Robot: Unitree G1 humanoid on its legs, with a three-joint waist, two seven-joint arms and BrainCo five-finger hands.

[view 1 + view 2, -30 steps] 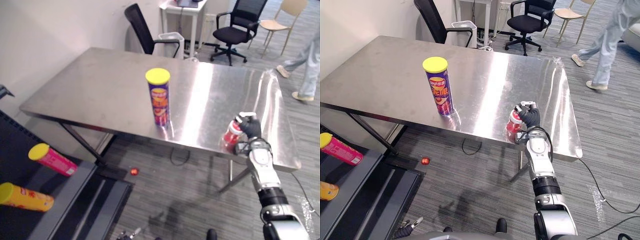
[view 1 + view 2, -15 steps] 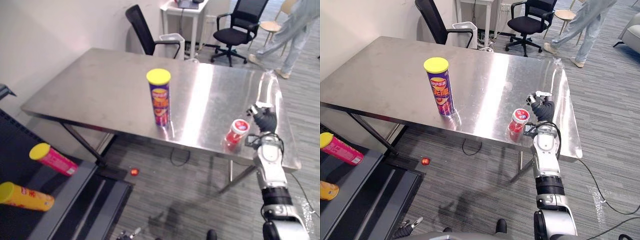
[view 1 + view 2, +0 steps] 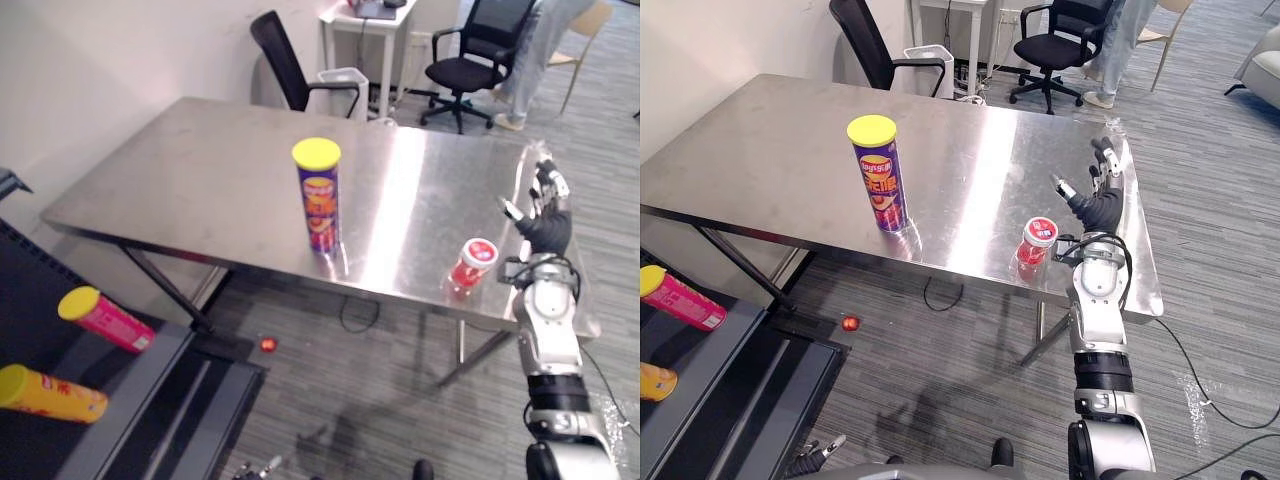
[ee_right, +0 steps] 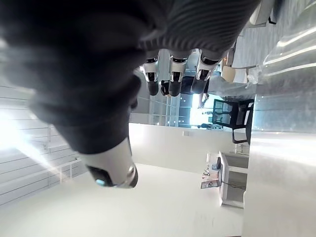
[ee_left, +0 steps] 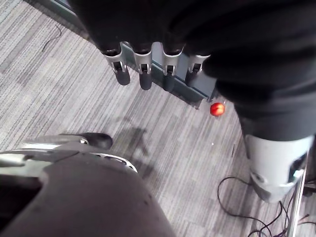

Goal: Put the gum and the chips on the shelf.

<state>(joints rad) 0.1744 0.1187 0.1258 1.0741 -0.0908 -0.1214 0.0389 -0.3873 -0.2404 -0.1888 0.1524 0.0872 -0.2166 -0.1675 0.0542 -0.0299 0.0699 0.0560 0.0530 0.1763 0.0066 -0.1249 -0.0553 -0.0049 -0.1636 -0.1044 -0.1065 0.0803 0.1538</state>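
Right robot hand [image 3: 1100, 208] has let go, fingers spread wide beside the gum [image 3: 1037, 238] | gum upright on bench [image 3: 790, 130], needs regrasping | chips [image 3: 879, 185] beyond gum, untouched

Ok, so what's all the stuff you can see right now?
table: one, shiny steel, middle
chips can: one, purple, upright on table
gum jar: one, red, table's front edge
shelf: one, dark, lower left
pink can: one, yellow lid, on the shelf
orange can: one, yellow lid, on the shelf
ball: one, red, floor
office chairs: two, black, behind table
bin: one, white, by chairs
person: one, pale trousers, far back
right hand: one, silver, open beside gum jar
left hand: one, silver, open above floor
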